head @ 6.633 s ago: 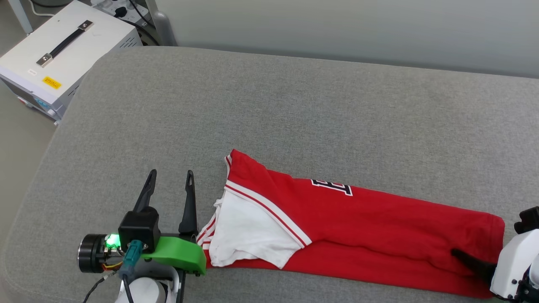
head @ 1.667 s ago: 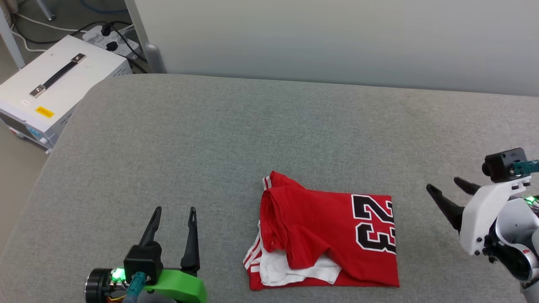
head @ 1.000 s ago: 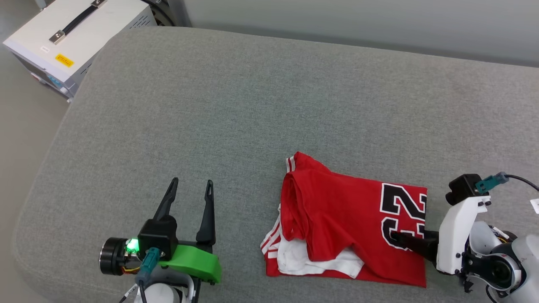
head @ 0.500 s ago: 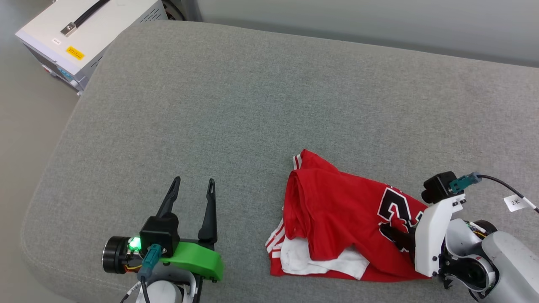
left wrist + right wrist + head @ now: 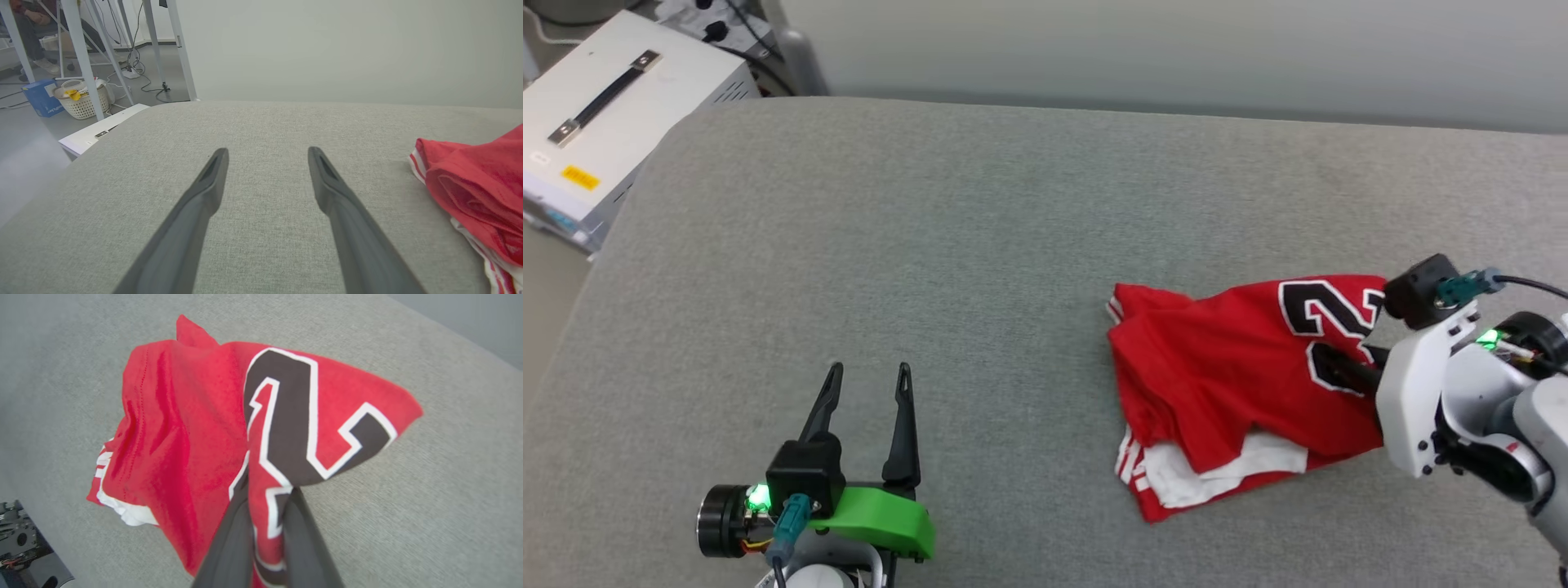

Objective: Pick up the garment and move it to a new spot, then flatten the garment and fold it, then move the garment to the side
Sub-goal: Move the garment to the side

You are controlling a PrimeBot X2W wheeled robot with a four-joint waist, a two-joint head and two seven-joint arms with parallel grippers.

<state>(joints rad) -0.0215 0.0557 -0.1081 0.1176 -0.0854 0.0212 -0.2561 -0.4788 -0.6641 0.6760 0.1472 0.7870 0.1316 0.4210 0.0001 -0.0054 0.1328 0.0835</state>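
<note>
Evidently the folded garment (image 5: 1233,384), lying on the right of the grey cushion (image 5: 931,245), is pinched at its numbered edge by the right gripper (image 5: 267,494); the left gripper (image 5: 867,371) is held spread and empty. Being soft and light, it is judged best gripped through all layers; lower layers are hidden.

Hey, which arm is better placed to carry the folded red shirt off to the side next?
Probably the right. The right gripper is shut on the red T-shirt at its printed number, with that edge lifted. The left gripper stands open over the bare grey cushion, apart from the shirt.
</note>
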